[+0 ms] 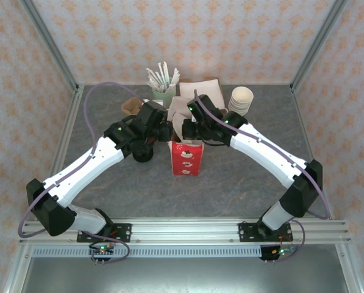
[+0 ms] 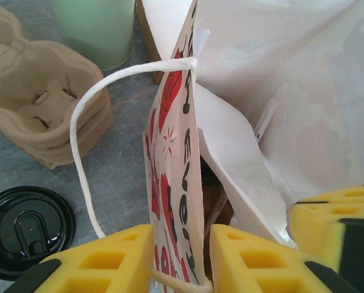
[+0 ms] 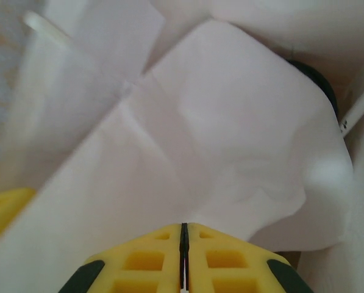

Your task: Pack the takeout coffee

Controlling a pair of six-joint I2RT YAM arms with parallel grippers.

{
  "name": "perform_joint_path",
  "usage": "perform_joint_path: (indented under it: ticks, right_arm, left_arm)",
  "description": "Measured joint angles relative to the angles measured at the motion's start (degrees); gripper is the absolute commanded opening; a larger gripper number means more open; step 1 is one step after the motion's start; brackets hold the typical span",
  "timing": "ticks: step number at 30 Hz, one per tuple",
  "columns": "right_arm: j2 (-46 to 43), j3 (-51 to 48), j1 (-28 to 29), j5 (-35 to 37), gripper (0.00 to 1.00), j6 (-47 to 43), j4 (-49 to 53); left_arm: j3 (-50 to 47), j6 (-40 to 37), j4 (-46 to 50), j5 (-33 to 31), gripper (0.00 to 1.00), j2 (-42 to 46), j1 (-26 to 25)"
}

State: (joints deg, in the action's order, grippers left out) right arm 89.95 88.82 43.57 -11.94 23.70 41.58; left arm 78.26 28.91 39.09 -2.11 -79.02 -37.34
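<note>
My left gripper (image 2: 182, 256) pinches one wall of the red-and-white bag (image 2: 172, 183) between its yellow pads. My right gripper (image 3: 183, 244) has its pads pressed together against the bag's white inner paper. The takeout coffee (image 2: 26, 229) stands inside the bag.

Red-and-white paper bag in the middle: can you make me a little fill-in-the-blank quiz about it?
The left claw pinches a wall of the red-and-white paper bag between two ___ fingers.
The bag's twisted paper-cord handle is ___.
The dark-green cup stands ___ the bag.
Answers: yellow; white; inside.
</note>
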Motion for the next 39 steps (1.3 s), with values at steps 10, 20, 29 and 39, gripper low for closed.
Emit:
perform_joint_path:
  ticks: [10,20,29,39]
  right_arm:
    - [-3.5,-0.98,0.0,-4.33,0.12,2.05,-2.97]
    - [-2.54,-7.19,0.0,-9.29,0.12,3.69,-6.78]
    - [0.33,-3.28,0.02,-4.92,0.16,1.75,-3.52]
    - [1.81,8.5,0.0,0.04,0.3,-1.7,2.43]
  left_arm:
    - [0.0,0.0,0.0,0.0,0.29,0.0,0.0]
    - [0.0,0.0,0.02,0.0,0.29,0.0,0.0]
    - [0.07,-0.02,0.07,-0.02,0.32,0.0,0.02]
    - [5.14,-1.16,1.03,-0.96,0.47,0.44,0.02]
